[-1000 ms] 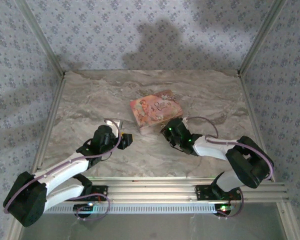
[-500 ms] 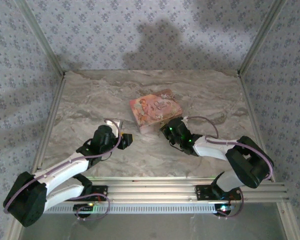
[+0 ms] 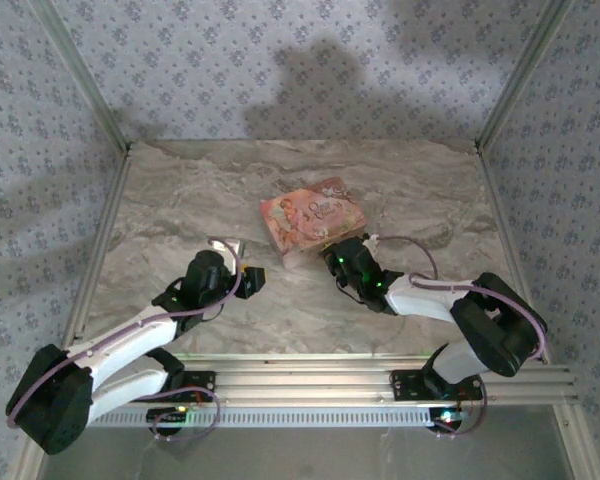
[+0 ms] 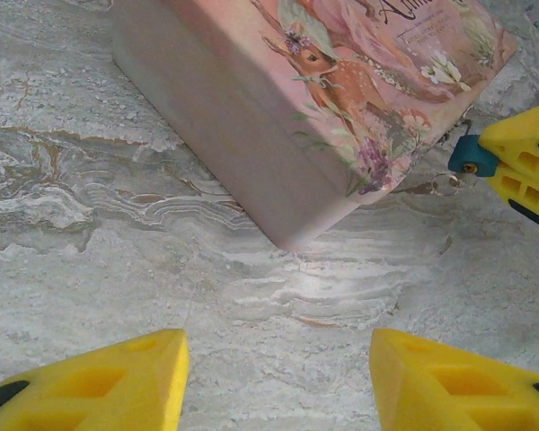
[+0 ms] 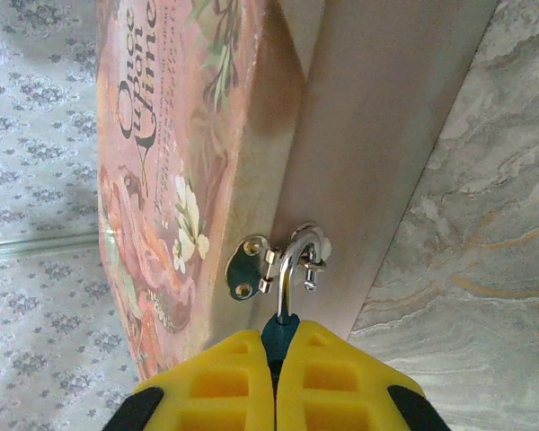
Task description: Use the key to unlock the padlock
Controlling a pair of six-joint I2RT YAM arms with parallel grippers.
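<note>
Almost as before: right gripper point(image 5: 274, 364) tight on padlock point(image 4: 468, 158), left gripper point(image 4: 274, 382) wide.

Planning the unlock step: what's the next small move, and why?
Probably open the right gripper and let go of the padlock. The right one is shut on the padlock, whose shackle hooks through the hasp on the pink box. The left one is open, with nothing between its fingers.
</note>
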